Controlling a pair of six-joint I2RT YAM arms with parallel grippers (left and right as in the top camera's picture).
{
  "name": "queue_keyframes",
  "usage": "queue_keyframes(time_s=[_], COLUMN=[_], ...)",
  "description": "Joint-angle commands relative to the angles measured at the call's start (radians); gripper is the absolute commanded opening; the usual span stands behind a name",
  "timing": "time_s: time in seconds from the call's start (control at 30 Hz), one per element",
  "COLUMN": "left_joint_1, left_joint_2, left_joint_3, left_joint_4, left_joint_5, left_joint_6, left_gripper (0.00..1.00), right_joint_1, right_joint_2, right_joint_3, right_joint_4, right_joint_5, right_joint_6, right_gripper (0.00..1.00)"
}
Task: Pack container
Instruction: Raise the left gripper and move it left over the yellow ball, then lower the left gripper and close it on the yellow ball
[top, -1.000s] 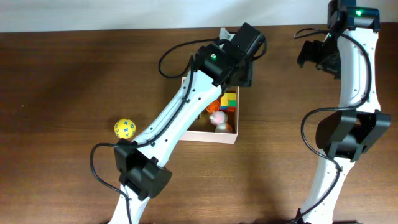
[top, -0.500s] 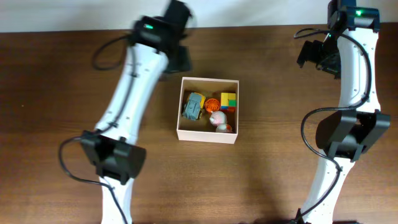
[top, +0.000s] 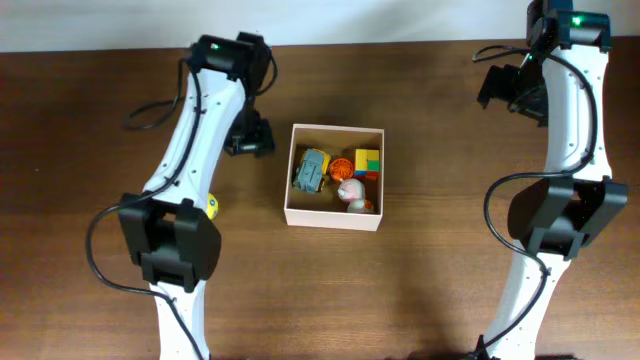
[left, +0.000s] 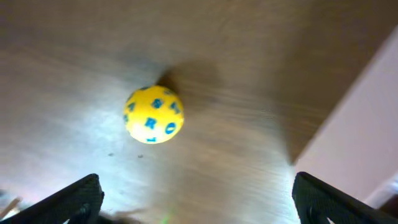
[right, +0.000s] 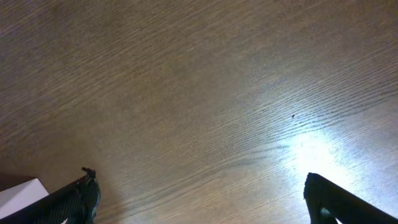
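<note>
The container (top: 333, 215) sits mid-table, a square white-walled box with a tan inside. It holds a grey toy (top: 311, 171), an orange ball (top: 341, 166), a yellow, green and red block (top: 367, 161) and a pink and white toy (top: 351, 194). A yellow ball with blue letters (left: 153, 114) lies on the table left of the box; in the overhead view (top: 213, 206) my left arm hides most of it. My left gripper (left: 196, 199) is open and empty, above the table between ball and box (top: 249, 137). My right gripper (right: 202, 199) is open and empty at the far right (top: 510, 88).
The container's white wall (left: 367, 118) shows at the right edge of the left wrist view, and its corner (right: 22, 193) at the lower left of the right wrist view. Black cables run along both arms.
My left arm has swung from over the container to its left side, and the container's contents are now uncovered. The right arm has not moved.
</note>
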Motion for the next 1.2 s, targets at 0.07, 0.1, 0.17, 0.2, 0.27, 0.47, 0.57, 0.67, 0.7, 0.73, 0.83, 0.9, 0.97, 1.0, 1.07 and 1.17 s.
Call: queue_keyframes(time_s=[0.07, 0.1, 0.17, 0.2, 0.27, 0.47, 0.57, 0.67, 0.7, 0.73, 0.83, 0.9, 0.97, 1.0, 1.07, 1.17], left_joint_1=[0.003, 0.003, 0.003, 0.003, 0.005, 0.009, 0.029, 0.06, 0.074, 0.088, 0.137, 0.171, 0.206, 0.216, 0.226, 0.224], left_joint_2=[-0.02, -0.03, -0.05, -0.058, -0.07, -0.074, -0.074, -0.074, -0.074, -0.074, -0.074, -0.074, -0.074, -0.074, -0.074, -0.074], left_joint_3=[-0.091, -0.105, -0.131, -0.143, -0.168, -0.29, -0.367, -0.429, -0.447, -0.462, -0.497, -0.506, -0.507, -0.507, -0.507, -0.509], left_joint_4=[0.014, 0.022, 0.037, 0.043, 0.043, 0.009, 0.044, 0.083, 0.101, 0.121, 0.197, 0.242, 0.284, 0.296, 0.311, 0.315], left_joint_5=[-0.113, -0.112, -0.111, -0.105, -0.084, -0.067, -0.064, -0.063, -0.064, -0.062, -0.027, 0.035, 0.108, 0.124, 0.154, 0.248], left_joint_6=[-0.063, -0.062, -0.055, -0.031, 0.027, 0.111, 0.156, 0.204, 0.216, 0.216, 0.225, 0.257, 0.319, 0.339, 0.359, 0.418], left_gripper=[0.99, 0.99, 0.99, 0.99, 0.99, 0.99, 0.99, 0.99, 0.99, 0.99, 0.99, 0.99, 0.99, 0.99, 0.99, 0.99], right_joint_1=[0.002, 0.002, 0.002, 0.002, 0.002, 0.002, 0.002, 0.002, 0.002, 0.002, 0.002, 0.002, 0.002, 0.002, 0.002, 0.002], right_joint_2=[-0.032, -0.032, -0.032, -0.032, -0.032, -0.032, -0.032, -0.032, -0.032, -0.032, -0.032, -0.032, -0.032, -0.032, -0.032, -0.032], right_joint_3=[0.014, 0.014, 0.014, 0.014, 0.014, 0.014, 0.014, 0.014, 0.014, 0.014, 0.014, 0.014, 0.014, 0.014, 0.014, 0.014], right_joint_4=[0.0, 0.0, 0.0, 0.0, 0.0, 0.0, 0.0, 0.0, 0.0, 0.0, 0.0, 0.0, 0.0, 0.0, 0.0, 0.0], right_joint_5=[-0.002, -0.002, -0.002, -0.002, -0.002, -0.002, -0.002, -0.002, -0.002, -0.002, -0.002, -0.002, -0.002, -0.002, -0.002, -0.002], right_joint_6=[0.005, 0.005, 0.005, 0.005, 0.005, 0.005, 0.005, 0.005, 0.005, 0.005, 0.005, 0.005, 0.005, 0.005, 0.005, 0.005], right_gripper=[0.99, 0.99, 0.99, 0.99, 0.99, 0.99, 0.99, 0.99, 0.99, 0.99, 0.99, 0.99, 0.99, 0.99, 0.99, 0.99])
